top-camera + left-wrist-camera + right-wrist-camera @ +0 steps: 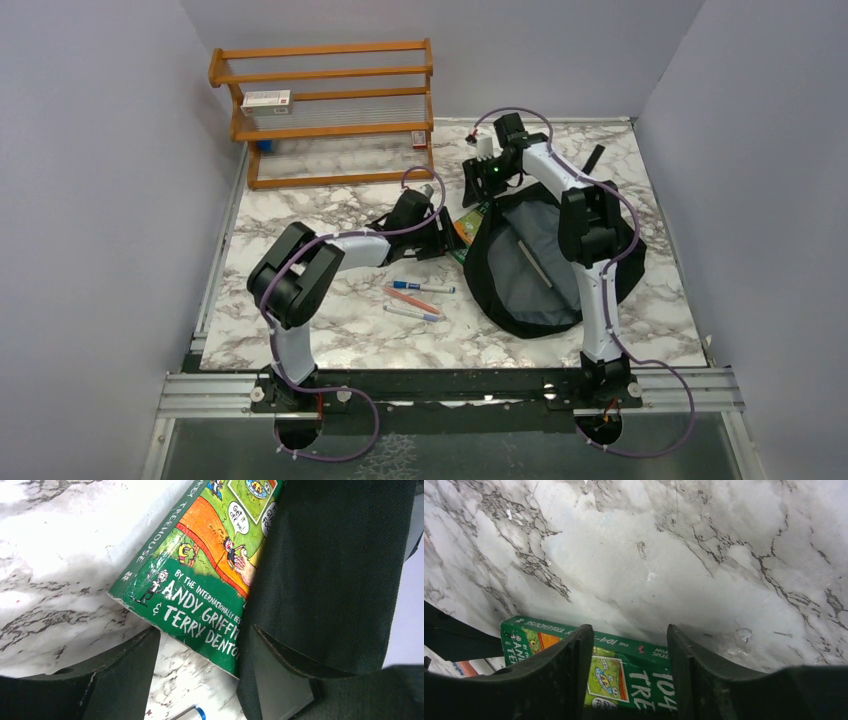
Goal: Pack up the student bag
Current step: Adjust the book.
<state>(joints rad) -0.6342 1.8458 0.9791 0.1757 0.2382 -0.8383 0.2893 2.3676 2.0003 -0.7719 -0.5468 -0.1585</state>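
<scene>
While the student bag [520,290] lies open-mouthed on the right of the tabletop [330,190], green paperback [200,595] at its rim, left pincer [205,632] and right pincer [629,630] stand parted about that book, neither visibly clamping it.

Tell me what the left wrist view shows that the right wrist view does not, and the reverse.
Only the left wrist view: the black student bag overlapping the green book, the authors' names on its cover, and a pen with a blue end. Only the right wrist view: the number 104 in the book's title. Both: that book lying on the marble table.
</scene>
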